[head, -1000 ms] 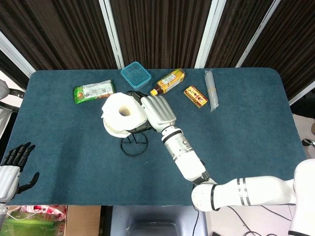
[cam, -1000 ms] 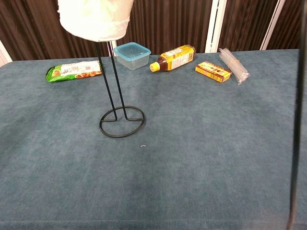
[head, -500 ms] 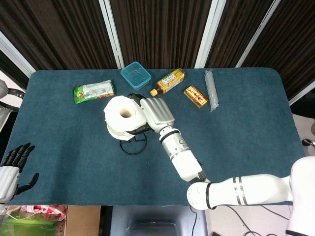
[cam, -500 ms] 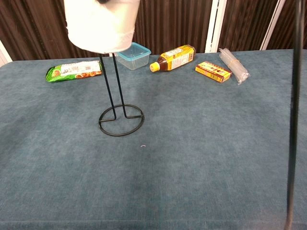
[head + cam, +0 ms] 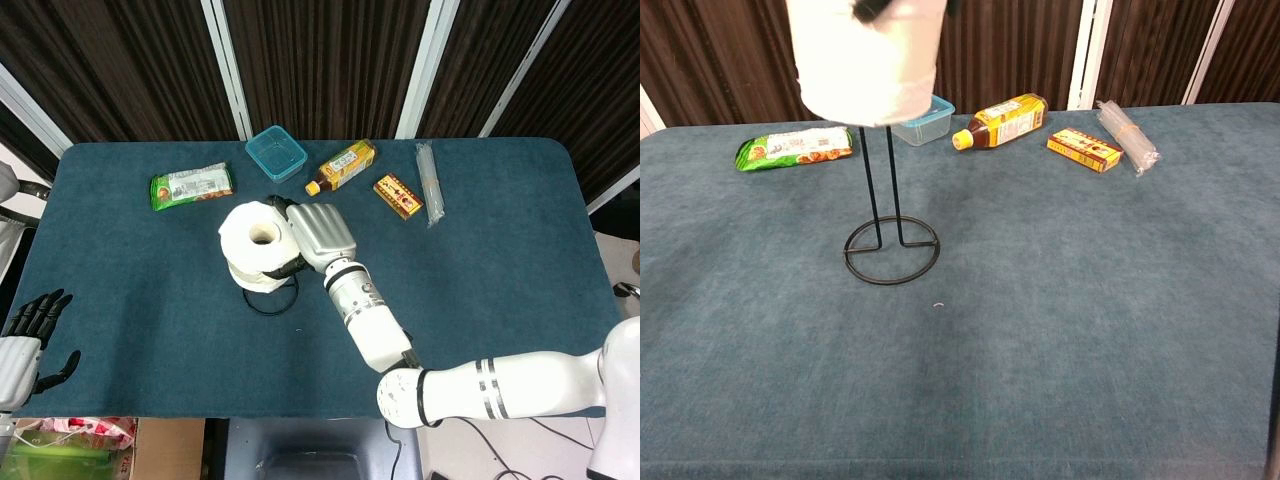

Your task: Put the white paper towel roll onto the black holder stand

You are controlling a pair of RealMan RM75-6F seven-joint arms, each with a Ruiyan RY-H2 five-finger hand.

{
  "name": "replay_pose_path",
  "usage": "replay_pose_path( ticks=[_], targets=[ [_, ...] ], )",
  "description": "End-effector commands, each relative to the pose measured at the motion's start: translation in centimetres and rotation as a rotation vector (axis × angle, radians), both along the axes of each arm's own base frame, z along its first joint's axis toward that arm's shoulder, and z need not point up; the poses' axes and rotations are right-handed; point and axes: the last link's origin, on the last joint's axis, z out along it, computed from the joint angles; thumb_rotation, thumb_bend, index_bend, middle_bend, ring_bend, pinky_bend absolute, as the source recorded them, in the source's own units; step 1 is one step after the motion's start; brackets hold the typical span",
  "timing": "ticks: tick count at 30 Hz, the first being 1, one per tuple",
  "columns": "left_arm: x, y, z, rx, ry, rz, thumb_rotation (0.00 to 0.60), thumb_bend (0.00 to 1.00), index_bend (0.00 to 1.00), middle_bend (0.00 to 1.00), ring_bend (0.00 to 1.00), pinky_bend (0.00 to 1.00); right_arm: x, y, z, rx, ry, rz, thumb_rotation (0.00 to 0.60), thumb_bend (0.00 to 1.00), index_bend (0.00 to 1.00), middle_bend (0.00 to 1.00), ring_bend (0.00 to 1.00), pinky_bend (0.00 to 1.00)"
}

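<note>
Over table centre, right hand [image 5: 318,232] grips white paper towel roll [image 5: 257,243], part-threaded onto black wire holder stand [image 5: 890,250]; lowering remains. Left hand [image 5: 28,330] idle, fingers spread.

White roll [image 5: 258,240], black stand [image 5: 891,246], blue tablecloth [image 5: 1070,300].

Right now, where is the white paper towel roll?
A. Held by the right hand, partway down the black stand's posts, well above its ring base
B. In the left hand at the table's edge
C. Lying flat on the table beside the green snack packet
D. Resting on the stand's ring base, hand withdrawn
A: the right hand grips the paper towel roll on the black stand, whose posts show bare below it.
</note>
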Motion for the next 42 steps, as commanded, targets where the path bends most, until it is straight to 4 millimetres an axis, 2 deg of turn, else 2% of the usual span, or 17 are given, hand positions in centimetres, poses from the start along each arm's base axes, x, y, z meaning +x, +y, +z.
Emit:
replay_pose_path(
  ticks=[1,10,13,16,19,22,26,28,29,36,39,42],
  targets=[
    [0.0,0.0,0.0,-0.001,0.001,0.000,0.600,0.39,0.00,0.02,0.03,0.10,-0.2,0.1,0.3,-0.009,-0.040,0.015,0.600,0.12,0.00,0.01,0.00,0.12],
    [0.0,0.1,0.1,0.009,0.002,-0.001,0.600,0.39,0.00,0.02,0.04,0.10,-2.3,0.7,2.6,-0.015,0.001,0.008,0.600,0.10,0.00,0.00,0.00,0.06],
    [0.1,0.0,0.2,0.013,0.001,-0.010,0.600,0.39,0.00,0.02,0.04,0.10,-4.5,2.3,3.8,-0.038,0.066,0.057,0.600,0.10,0.00,0.00,0.00,0.05],
    [0.2,-0.4,0.5,0.027,0.000,-0.020,0.600,0.39,0.00,0.02,0.03,0.10,-8.5,5.0,4.9,-0.065,0.195,0.105,0.600,0.10,0.00,0.00,0.00,0.03],
    [0.3,-0.5,0.5,0.029,0.005,-0.026,0.600,0.39,0.00,0.01,0.03,0.09,-14.4,8.0,5.5,-0.098,0.326,0.107,0.600,0.10,0.00,0.00,0.00,0.00],
    [0.4,-0.4,0.3,0.026,0.011,-0.025,0.600,0.39,0.00,0.00,0.02,0.09,-19.6,10.7,4.8,-0.057,0.381,0.079,0.600,0.10,0.00,0.00,0.00,0.00],
    [0.7,-0.2,0.0,0.027,0.016,-0.035,0.600,0.39,0.00,0.00,0.02,0.09,-25.2,13.9,4.0,-0.017,0.437,0.055,0.600,0.10,0.00,0.00,0.00,0.00],
    [0.8,-0.2,-0.2,0.026,0.020,-0.042,0.600,0.39,0.00,0.00,0.01,0.09,-27.3,15.5,3.7,-0.040,0.461,0.059,0.600,0.10,0.00,0.00,0.00,0.00],
    [0.6,-1.0,-0.1,0.024,0.024,-0.041,0.600,0.39,0.00,0.00,0.01,0.09,-28.5,16.5,3.6,-0.076,0.458,0.054,0.600,0.10,0.00,0.00,0.00,0.00],
    [0.6,-1.0,-0.3,0.025,0.030,-0.054,0.600,0.39,0.00,0.00,0.00,0.08,-34.2,21.9,3.4,-0.295,0.357,-0.005,0.600,0.10,0.00,0.00,0.00,0.00],
    [0.6,-1.1,-0.6,0.016,0.040,-0.050,0.600,0.39,0.00,0.00,0.00,0.08,-36.1,22.9,4.2,-0.349,0.293,-0.100,0.600,0.10,0.00,0.00,0.00,0.00],
    [0.9,-1.3,-0.9,0.008,0.047,-0.054,0.600,0.39,0.00,0.00,0.00,0.08,-36.2,22.8,5.6,-0.412,0.286,-0.087,0.600,0.10,0.00,0.00,0.00,0.00]
  ],
)
